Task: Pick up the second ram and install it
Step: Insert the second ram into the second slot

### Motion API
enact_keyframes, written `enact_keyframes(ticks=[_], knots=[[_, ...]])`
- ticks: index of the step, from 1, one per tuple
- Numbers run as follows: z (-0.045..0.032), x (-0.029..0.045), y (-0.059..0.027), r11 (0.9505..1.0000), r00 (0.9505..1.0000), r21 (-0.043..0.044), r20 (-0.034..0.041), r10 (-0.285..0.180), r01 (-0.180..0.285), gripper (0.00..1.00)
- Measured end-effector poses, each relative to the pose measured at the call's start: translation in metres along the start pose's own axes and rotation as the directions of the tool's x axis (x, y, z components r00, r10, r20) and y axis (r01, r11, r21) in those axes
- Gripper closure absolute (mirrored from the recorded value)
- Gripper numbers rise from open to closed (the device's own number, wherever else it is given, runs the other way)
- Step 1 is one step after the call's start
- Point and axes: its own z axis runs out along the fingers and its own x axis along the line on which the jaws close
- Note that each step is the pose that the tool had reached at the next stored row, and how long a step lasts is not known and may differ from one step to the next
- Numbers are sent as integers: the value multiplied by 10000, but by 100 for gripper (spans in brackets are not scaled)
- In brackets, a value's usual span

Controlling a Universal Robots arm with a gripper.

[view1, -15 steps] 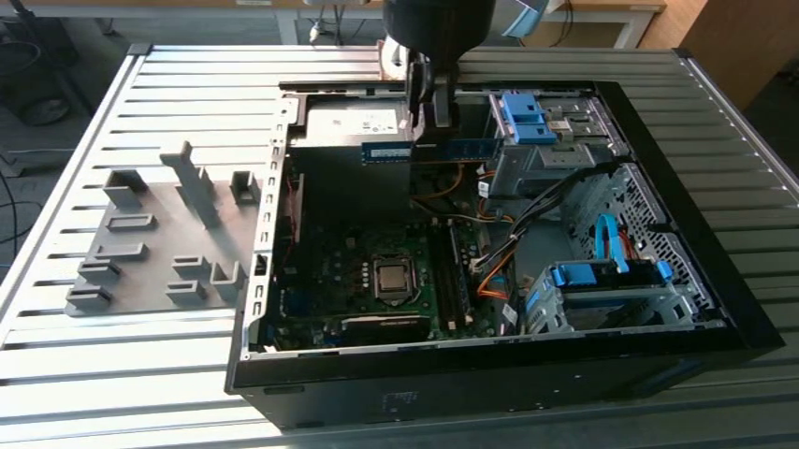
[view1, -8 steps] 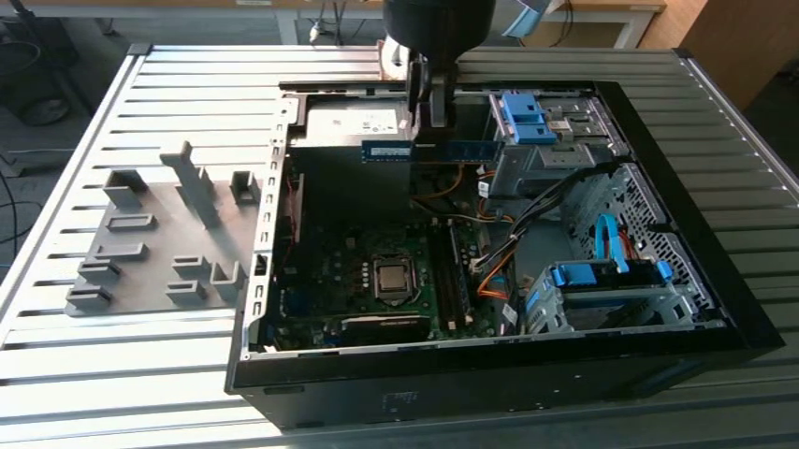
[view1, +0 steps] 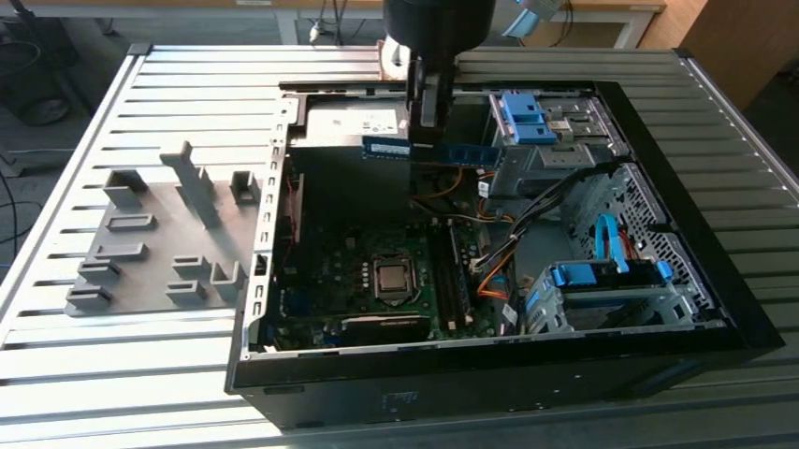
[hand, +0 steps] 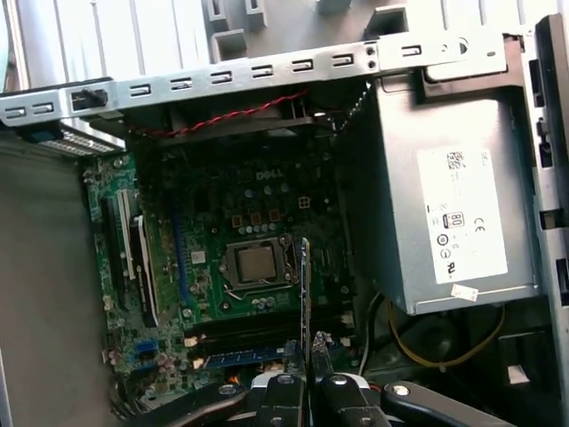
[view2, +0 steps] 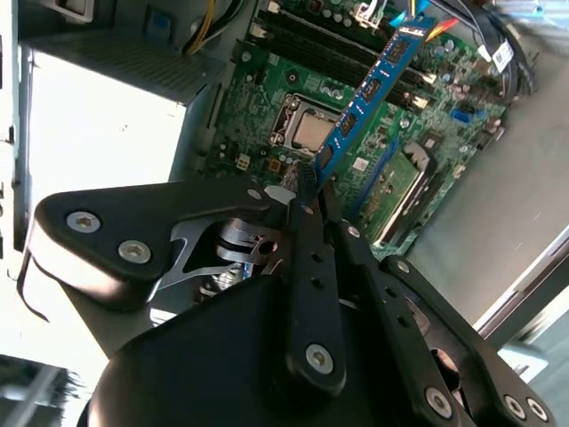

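The place looks like a robotics lab or test workshop. A table [view1: 187,65] of ribbed aluminium profiles carries an opened desktop computer case [view1: 500,383] with its motherboard [view1: 374,271] bare. Beside the case lies a grey plate of holder blocks [view1: 150,253], set out as a fixture. The black gripper [view1: 428,131] of a robot arm hangs over the case, clamped on the second ram [view1: 465,154]. Behind the table stands light wooden furniture [view1: 731,37]. On the exterior view's left, loose cables [view1: 32,51] lie on the floor by what may be a wheeled stand [view1: 44,108], dim in the corner.
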Motion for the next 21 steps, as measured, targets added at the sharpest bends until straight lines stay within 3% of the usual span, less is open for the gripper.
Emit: enact_keyframes(ticks=[5,11,16,21], knots=[[1,0,0,9971,9971,5,-2,765,-765,86],[3,0,0,9869,9869,10,-1,1614,-1614,86],[4,0,0,9730,9730,14,-1,2307,-2307,86],[5,0,0,9544,9544,19,-1,2984,-2984,86]])
